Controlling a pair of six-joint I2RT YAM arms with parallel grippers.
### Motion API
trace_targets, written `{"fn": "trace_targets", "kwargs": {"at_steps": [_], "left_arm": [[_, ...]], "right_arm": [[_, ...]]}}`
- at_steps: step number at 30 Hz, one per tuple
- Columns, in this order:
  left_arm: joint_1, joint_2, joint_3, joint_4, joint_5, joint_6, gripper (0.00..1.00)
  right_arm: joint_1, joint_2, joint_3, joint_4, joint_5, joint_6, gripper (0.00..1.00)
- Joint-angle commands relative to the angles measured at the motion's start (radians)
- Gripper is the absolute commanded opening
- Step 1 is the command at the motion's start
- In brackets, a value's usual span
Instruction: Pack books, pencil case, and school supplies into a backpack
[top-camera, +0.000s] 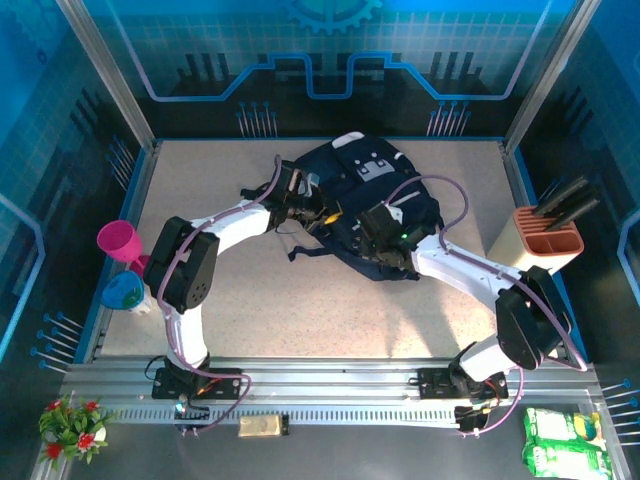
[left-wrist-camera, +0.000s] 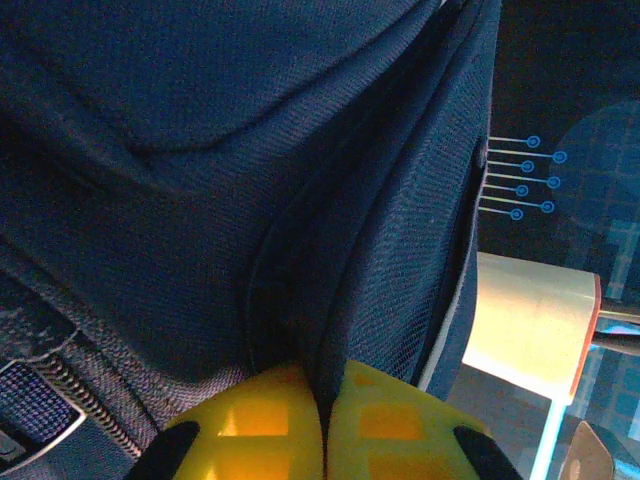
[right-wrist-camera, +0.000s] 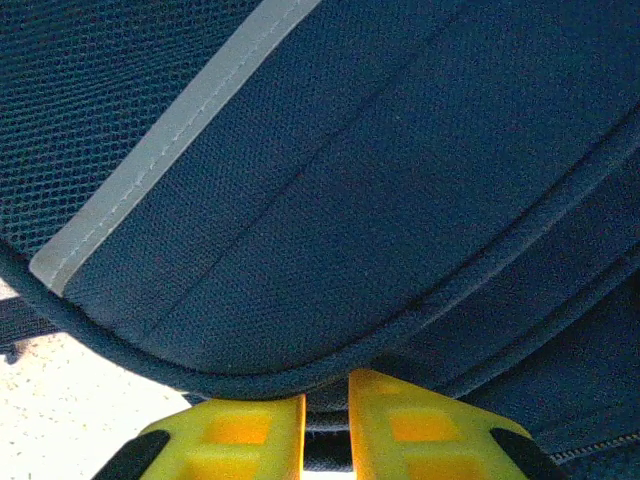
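You can't see inside the large dark navy fabric backpack (top-camera: 375, 190). Your left gripper (left-wrist-camera: 325, 385) pinches its fold; right gripper (right-wrist-camera: 326, 395) slightly parted at its rim, grip unclear. Open beige tabletop (top-camera: 300, 300) nearside.

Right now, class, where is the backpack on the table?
In the top view the backpack lies at the far middle of the table, with the pink cup to its left and the beige holder to its right.

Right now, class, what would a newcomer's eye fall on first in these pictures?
The big navy backpack lies in the middle, toward the back. The left tool is shut on a fold of its fabric; the right tool sits at its piped rim. A magenta cup stands at the left edge.
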Motion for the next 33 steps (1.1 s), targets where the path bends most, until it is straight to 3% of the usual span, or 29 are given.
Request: {"fn": "trace_targets", "kwargs": {"at_steps": [1,9,17,29,33], "left_arm": [[0.015,-0.037,0.04,0.002,0.027,0.025,0.01],[0.021,-0.041,0.043,-0.001,0.033,0.026,0.01],[0.024,-0.045,0.045,-0.006,0.034,0.027,0.01],[0.026,-0.052,0.046,-0.008,0.042,0.026,0.01],[0.027,-0.049,0.051,-0.01,0.045,0.027,0.01]], "right_arm": [[-0.017,0.012,0.022,-0.012,0.024,-0.066,0.23],[-0.004,-0.076,-0.034,0.038,0.032,-0.164,0.43],[-0.008,-0.099,-0.073,0.121,-0.098,-0.279,0.49],[-0.017,-0.008,-0.013,0.106,-0.158,-0.314,0.49],[-0.017,-0.006,-0.017,0.124,-0.185,-0.31,0.4]]}}
